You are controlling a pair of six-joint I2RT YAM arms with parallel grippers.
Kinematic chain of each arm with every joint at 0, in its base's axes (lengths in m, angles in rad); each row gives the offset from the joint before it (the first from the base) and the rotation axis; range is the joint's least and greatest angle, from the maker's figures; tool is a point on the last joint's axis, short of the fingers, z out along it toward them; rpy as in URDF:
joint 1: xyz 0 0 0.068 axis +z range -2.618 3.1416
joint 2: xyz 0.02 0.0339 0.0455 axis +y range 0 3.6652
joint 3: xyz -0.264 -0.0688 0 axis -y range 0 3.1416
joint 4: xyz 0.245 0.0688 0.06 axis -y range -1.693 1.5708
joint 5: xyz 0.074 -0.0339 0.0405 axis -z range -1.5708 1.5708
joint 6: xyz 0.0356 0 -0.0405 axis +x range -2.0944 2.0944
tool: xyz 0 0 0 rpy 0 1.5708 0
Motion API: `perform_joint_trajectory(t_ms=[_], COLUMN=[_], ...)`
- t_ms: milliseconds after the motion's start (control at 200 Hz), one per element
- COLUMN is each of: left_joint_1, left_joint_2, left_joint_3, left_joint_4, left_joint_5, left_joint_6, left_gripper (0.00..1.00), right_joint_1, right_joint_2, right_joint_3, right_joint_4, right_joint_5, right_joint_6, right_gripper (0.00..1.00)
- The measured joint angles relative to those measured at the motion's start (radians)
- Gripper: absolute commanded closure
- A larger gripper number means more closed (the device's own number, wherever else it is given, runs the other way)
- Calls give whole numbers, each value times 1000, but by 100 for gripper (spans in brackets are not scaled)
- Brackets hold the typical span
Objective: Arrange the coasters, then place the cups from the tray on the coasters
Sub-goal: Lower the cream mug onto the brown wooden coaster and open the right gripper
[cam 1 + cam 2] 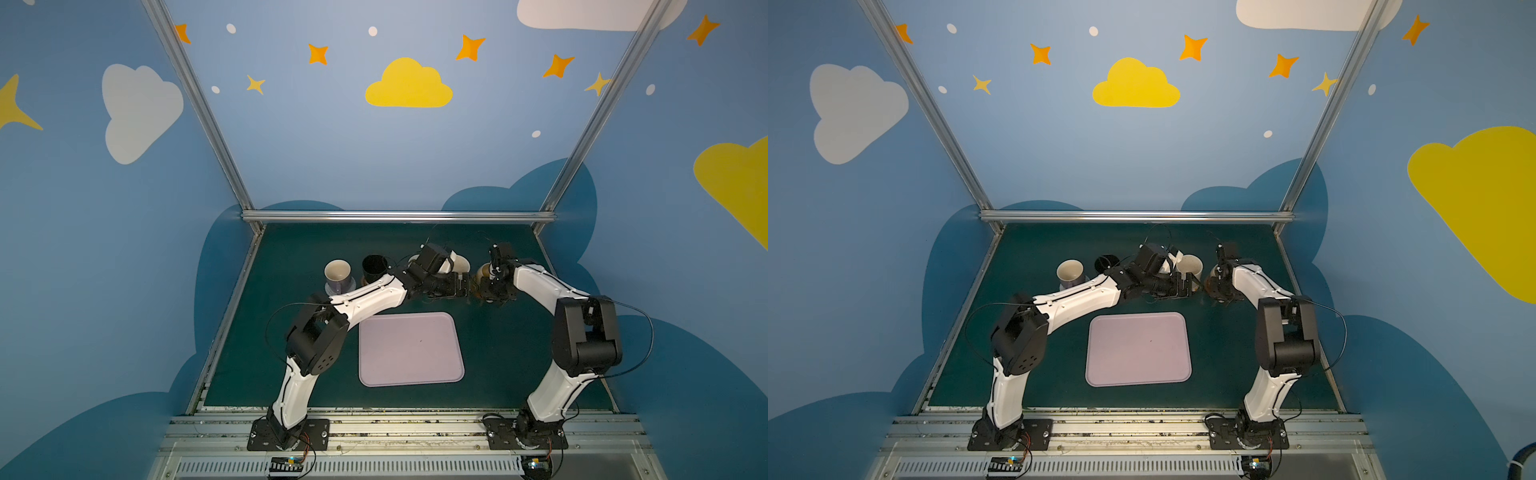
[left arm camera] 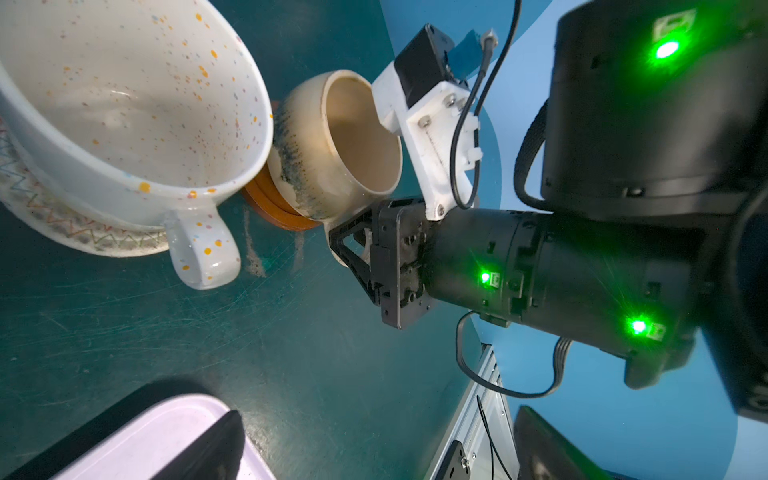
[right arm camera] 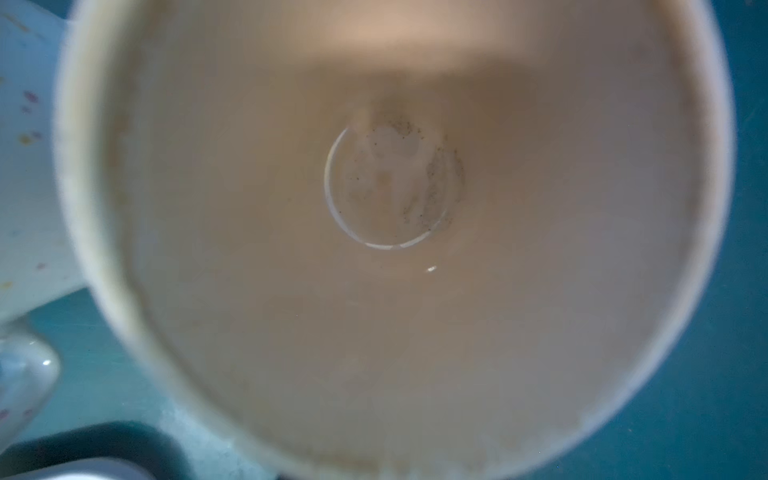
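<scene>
Beyond the jaws I see a blue back wall (image 1: 316, 158) painted with a yellow cloud (image 1: 409, 85), a white cloud (image 1: 139, 110) and orange stars (image 1: 470, 48). Silver metal posts (image 1: 195, 104) rise from a crossbar (image 1: 399, 216) behind the jaws. Beneath them lies a scuffed dark green tabletop (image 1: 498, 353), and a metal rail (image 1: 395, 428) edges it well back from them.

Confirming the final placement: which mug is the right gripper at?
The squat mustard-tan mug, rightmost in the row, on a brown wooden coaster; the right gripper is at its handle. Its speckled neighbour is ungripped.
</scene>
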Motion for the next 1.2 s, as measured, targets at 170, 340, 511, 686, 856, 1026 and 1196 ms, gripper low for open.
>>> perform_joint_trajectory(t_ms=[170, 340, 511, 686, 856, 1026, 1196], left_joint_1=[1, 2, 3, 3, 3, 3, 3], left_joint_2=[0, 0, 0, 0, 0, 0, 0], left_joint_3=[-6, -7, -7, -7, -7, -7, -20], left_joint_4=[3, 6, 7, 7, 7, 7, 12], left_joint_5=[-1, -1, 0, 0, 0, 0, 0], left_joint_6=[-2, -2, -2, -2, -2, -2, -2], left_gripper=[0, 0, 0, 0, 0, 0, 0], right_joint_1=[0, 0, 0, 0, -4, -18, -28], right_joint_2=[0, 0, 0, 0, 0, 2, 3], right_joint_3=[0, 2, 2, 2, 2, 2, 2], right_joint_4=[-1, -2, -1, 0, 7, 13, 14], right_joint_5=[9, 14, 14, 11, -6, -23, -39], right_joint_6=[-2, -15, -37, -56, -76, -99, -113], right_gripper=[81, 89, 91, 93, 94, 91, 82])
